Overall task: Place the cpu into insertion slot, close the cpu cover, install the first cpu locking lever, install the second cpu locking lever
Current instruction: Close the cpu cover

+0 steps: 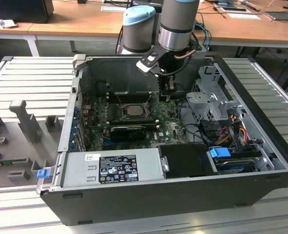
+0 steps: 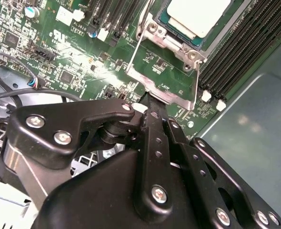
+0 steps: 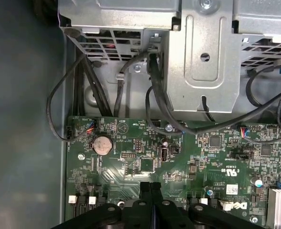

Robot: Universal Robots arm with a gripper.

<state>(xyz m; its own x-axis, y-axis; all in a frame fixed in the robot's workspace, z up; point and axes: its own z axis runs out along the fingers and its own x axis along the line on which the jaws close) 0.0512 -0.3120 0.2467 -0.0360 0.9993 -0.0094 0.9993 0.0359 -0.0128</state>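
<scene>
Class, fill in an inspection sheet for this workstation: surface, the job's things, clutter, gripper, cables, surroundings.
Surface: slatted metal table carrying an open computer case.
Job's things: the cpu lies in the insertion slot; the cpu cover looks raised, not closed over it.
Clutter: grey moulded holders and a blue clip at the exterior view's left.
Gripper: the gripper is shut, its tip at the cpu cover's free edge; contact cannot be told.
Cables: black cables run beside a metal drive cage; coloured cables lie at the exterior view's right.
Surroundings: wooden desks behind the table.
</scene>
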